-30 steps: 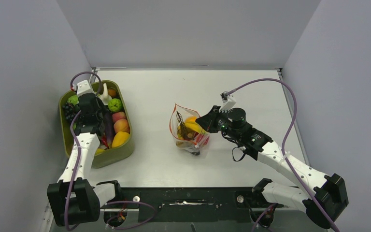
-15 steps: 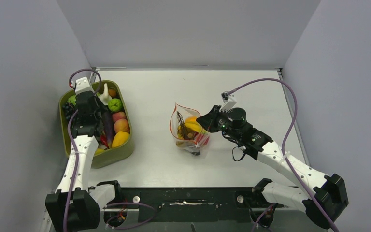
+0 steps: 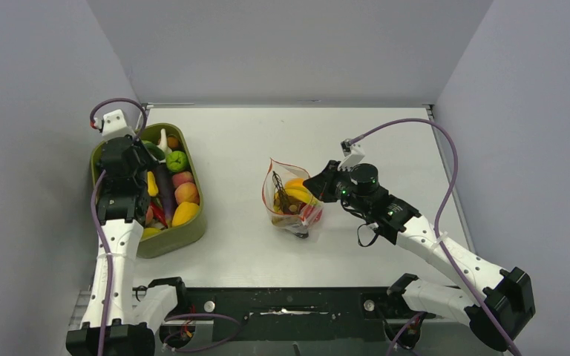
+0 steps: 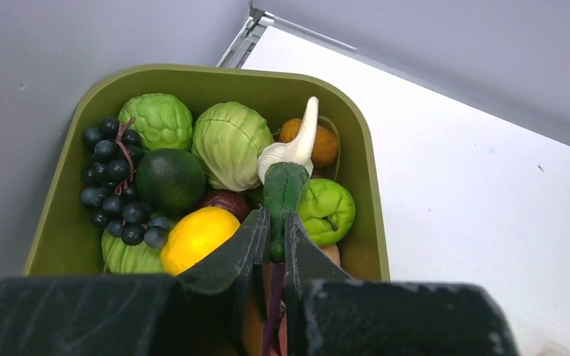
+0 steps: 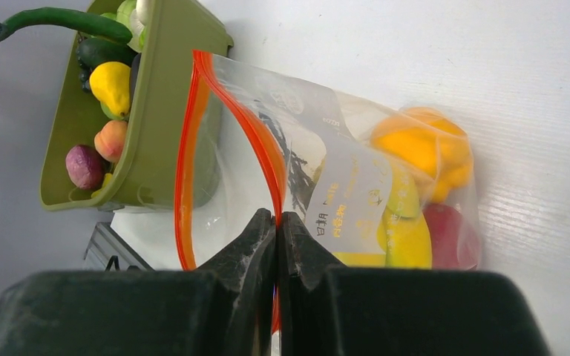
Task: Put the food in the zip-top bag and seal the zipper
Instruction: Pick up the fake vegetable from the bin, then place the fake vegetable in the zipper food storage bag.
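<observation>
The zip-top bag [image 5: 341, 185] is clear, thin plastic film, shiny and creased, with a smooth red-orange plastic zipper [image 5: 181, 185] along its mouth. The food [image 4: 197, 237] looks like moulded plastic, mostly glossy, the grapes [image 4: 111, 185] gleaming and the cabbage [image 4: 230, 141] ribbed, in a smooth olive-green tray [image 4: 63, 222] of semi-matt plastic. The table [image 5: 549, 111] is white and matt, with a fine grain of faint parallel lines.

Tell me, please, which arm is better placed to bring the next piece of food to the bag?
Left. The left gripper is shut on a green vegetable over the tray, while the right gripper pinches the zipper, holding the zip-top bag open.
</observation>
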`<state>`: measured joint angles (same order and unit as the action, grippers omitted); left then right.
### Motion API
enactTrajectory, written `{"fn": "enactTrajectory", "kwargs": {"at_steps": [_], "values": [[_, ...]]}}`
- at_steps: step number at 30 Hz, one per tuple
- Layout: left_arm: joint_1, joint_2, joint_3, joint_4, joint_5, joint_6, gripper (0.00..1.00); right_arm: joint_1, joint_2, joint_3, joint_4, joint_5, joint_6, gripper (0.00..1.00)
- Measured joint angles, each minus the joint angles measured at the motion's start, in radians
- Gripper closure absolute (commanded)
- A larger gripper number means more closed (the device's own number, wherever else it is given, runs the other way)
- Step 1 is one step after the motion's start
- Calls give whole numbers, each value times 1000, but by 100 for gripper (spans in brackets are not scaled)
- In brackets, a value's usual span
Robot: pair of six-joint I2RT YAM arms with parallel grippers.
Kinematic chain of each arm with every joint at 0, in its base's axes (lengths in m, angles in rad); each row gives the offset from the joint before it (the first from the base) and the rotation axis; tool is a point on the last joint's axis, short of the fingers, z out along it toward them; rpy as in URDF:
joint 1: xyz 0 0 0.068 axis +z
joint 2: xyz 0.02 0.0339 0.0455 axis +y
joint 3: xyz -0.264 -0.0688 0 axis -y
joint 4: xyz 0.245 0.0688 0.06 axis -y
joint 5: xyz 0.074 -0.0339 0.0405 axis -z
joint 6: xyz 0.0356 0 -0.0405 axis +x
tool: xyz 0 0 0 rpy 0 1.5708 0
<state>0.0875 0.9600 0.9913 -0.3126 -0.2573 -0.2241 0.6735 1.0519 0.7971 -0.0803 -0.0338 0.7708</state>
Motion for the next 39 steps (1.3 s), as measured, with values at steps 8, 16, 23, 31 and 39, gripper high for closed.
{"fn": "enactTrajectory", "kwargs": {"at_steps": [8,16,23,31,39], "values": [[-3,-31,72,-103,75,-19,100,0,0,5,-11,19,1,100],[-42,-85,79,-81,303,-60,100,0,2,6,-13,34,1,100],[-109,-88,42,-22,554,-80,100,0,3,6,-21,47,0,100],[-175,-101,-60,160,851,-144,100,0,13,11,-21,61,0,100],[-275,-107,-89,277,999,-156,100,0,31,17,-21,60,-4,100]]}}
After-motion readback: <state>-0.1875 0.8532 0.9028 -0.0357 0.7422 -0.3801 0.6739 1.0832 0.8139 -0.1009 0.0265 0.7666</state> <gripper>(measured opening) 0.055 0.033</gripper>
